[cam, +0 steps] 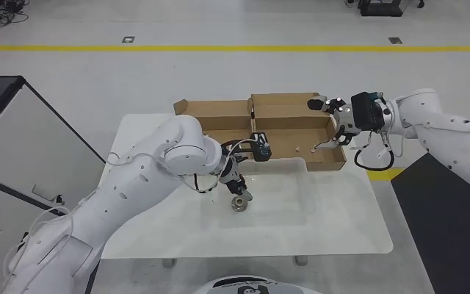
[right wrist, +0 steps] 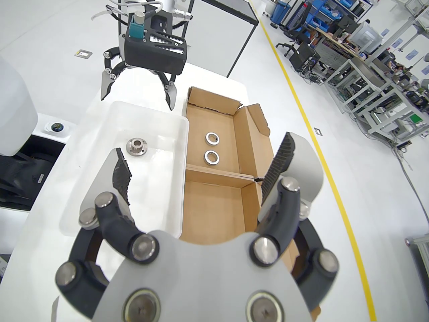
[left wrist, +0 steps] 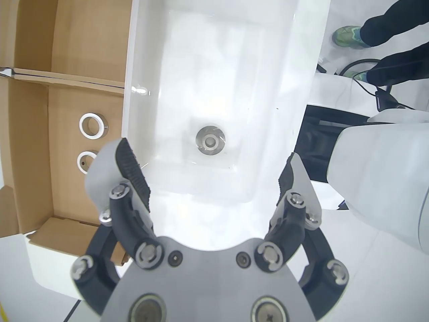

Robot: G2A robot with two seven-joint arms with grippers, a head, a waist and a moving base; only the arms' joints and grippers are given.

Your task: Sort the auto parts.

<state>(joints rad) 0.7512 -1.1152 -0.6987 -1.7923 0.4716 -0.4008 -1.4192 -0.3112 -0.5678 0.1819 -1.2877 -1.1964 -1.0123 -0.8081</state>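
Spread wide and empty, left gripper (left wrist: 207,155) hangs over the hub (left wrist: 210,140), which sits flange-down in the tray (left wrist: 131,68). Best to drop straight, centre on the raised collar, pinch squarely, and lift clear of the rim. Right gripper (right wrist: 202,148), also released, hovers over the box (right wrist: 214,202).

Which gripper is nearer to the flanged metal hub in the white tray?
Left. The left gripper hangs open above the flanged hub; the right gripper is apart, at the cardboard box's end.
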